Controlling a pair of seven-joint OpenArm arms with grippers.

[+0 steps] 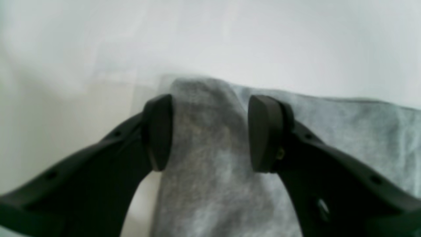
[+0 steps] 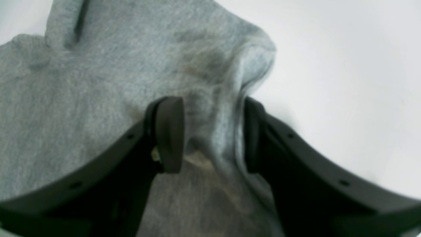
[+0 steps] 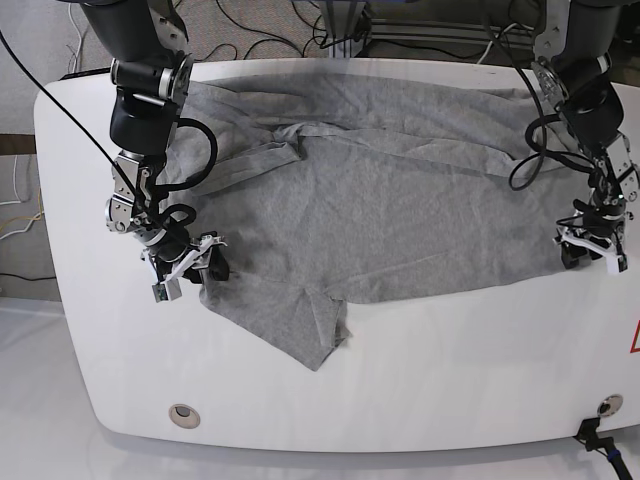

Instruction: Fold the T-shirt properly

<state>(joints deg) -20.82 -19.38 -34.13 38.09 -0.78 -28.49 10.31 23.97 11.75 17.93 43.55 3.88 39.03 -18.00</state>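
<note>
The heather-grey T-shirt (image 3: 380,210) lies spread over the white table (image 3: 450,360), plain side up, one sleeve pointing to the near edge. At the shirt's right edge my left gripper (image 3: 590,255) is low over the cloth. In the left wrist view the left gripper (image 1: 210,131) is open, and a corner of the T-shirt (image 1: 345,131) lies flat between its fingers. My right gripper (image 3: 205,268) is at the shirt's left edge. Seen from the right wrist, the right gripper (image 2: 213,135) stands open astride a raised ridge of the T-shirt (image 2: 82,92), which leans on one finger.
Black cables (image 3: 260,40) run along the floor behind the table. Two round fittings (image 3: 183,413) sit near the table's front corners. A red mark (image 3: 633,340) shows at the right edge. Bare white table lies in front of the shirt.
</note>
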